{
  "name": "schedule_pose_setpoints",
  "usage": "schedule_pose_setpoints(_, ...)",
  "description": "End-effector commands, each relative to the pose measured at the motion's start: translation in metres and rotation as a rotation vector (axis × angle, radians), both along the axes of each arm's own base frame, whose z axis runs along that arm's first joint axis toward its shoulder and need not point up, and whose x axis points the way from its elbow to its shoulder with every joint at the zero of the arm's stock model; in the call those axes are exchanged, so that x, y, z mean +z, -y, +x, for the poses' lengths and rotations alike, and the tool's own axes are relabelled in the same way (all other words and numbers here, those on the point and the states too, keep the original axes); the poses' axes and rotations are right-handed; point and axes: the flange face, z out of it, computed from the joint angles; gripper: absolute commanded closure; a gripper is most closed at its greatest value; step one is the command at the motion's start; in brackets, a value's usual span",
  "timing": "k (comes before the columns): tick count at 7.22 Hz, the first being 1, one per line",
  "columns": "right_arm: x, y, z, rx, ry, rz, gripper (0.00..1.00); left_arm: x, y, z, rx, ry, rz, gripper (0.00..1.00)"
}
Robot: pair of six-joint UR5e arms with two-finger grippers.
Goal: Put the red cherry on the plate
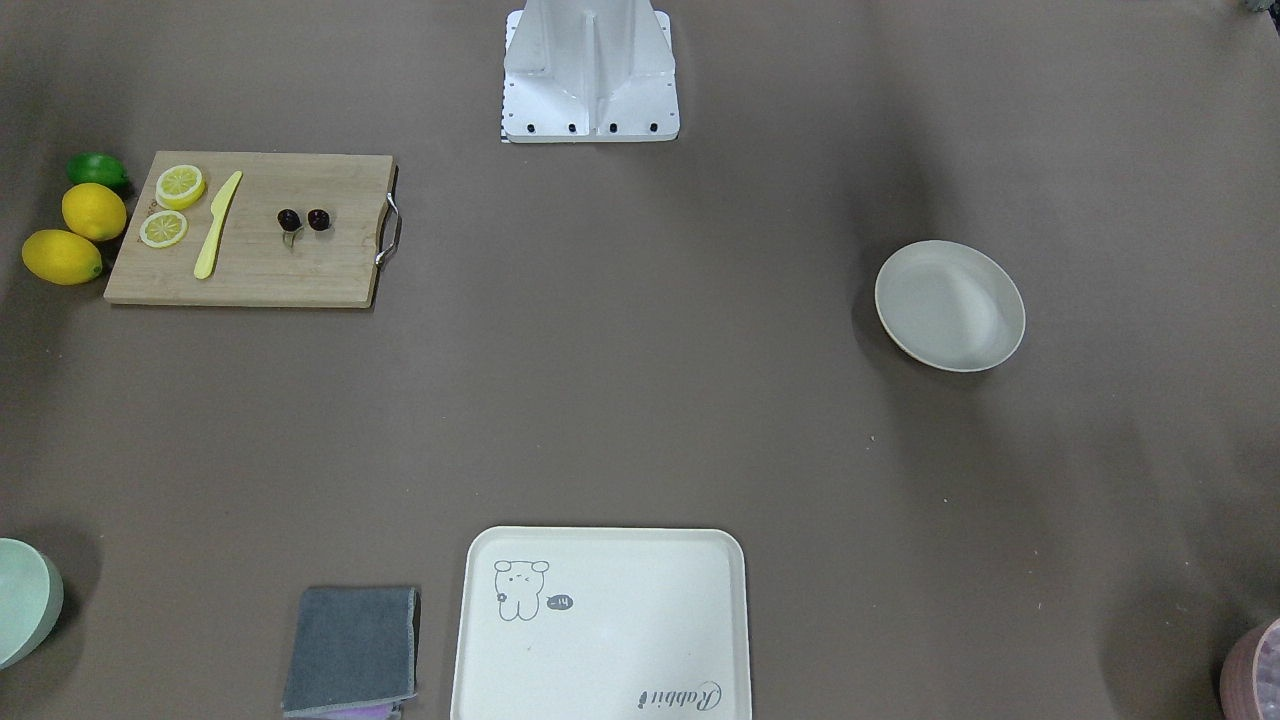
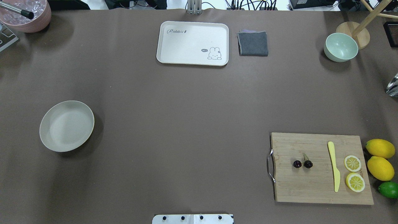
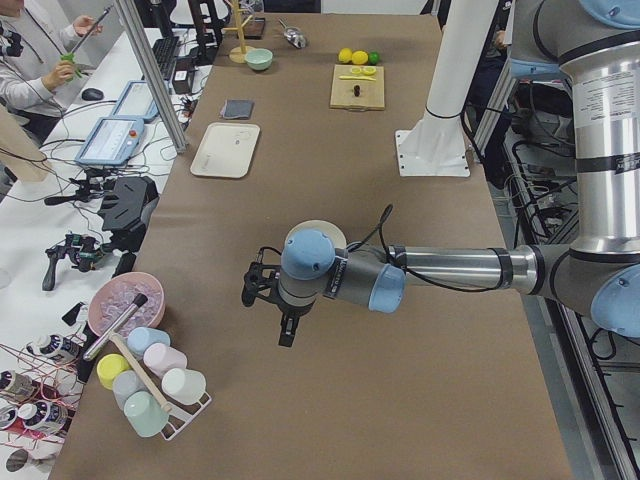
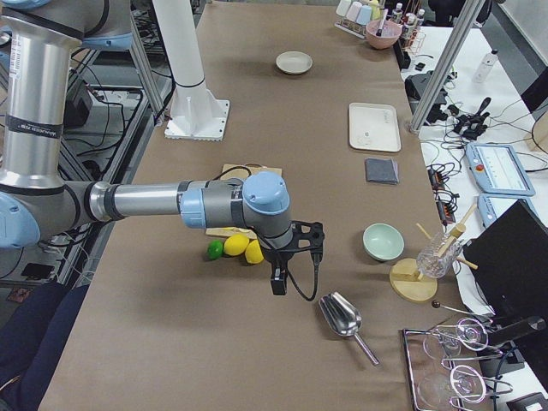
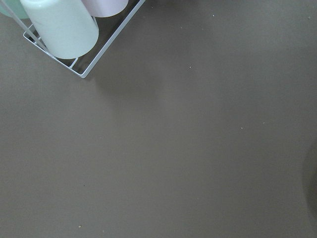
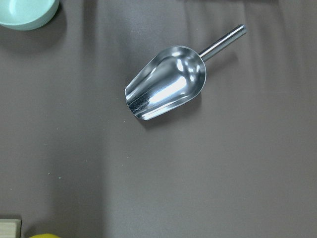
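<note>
The red cherry (image 2: 302,163), a dark glossy pair on thin stems, lies on a wooden cutting board (image 2: 311,183) at the table's near right; it also shows in the front view (image 1: 303,220). The plate (image 2: 67,126), round and cream-white with nothing on it, sits on the left side (image 1: 950,305). My left gripper (image 3: 268,292) hangs over the table's left end near a cup rack, beyond the plate. My right gripper (image 4: 300,240) hangs past the lemons at the right end. Both show only in the side views, and both are open.
Lemon slices (image 2: 353,163) and a yellow knife (image 2: 334,166) share the board; whole lemons (image 2: 380,148) and a lime (image 2: 388,189) lie beside it. At the far side are a rabbit tray (image 2: 192,43), grey cloth (image 2: 253,43) and green bowl (image 2: 340,47). A metal scoop (image 6: 166,84) lies below the right wrist.
</note>
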Motion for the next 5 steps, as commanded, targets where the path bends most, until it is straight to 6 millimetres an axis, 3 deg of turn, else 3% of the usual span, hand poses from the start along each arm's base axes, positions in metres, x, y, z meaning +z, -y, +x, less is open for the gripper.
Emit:
schedule_pose_setpoints(1,-0.001,0.0,0.0,0.0,0.0,0.001,0.0,-0.028,0.005,0.001,-0.017,-0.018,0.025,0.02)
schedule_pose_setpoints(2,-0.001,0.0,0.0,0.0,0.0,0.001,0.0,-0.05,0.018,0.007,-0.08,-0.043,-0.023,0.02)
schedule_pose_setpoints(4,-0.001,0.001,0.0,0.0,0.001,0.003,0.0,-0.105,0.061,0.077,-0.045,-0.093,-0.057,0.03)
schedule_pose_setpoints(5,-0.001,0.001,-0.001,-0.001,0.007,0.004,0.0,-0.125,0.071,0.128,0.006,-0.112,-0.082,0.03)
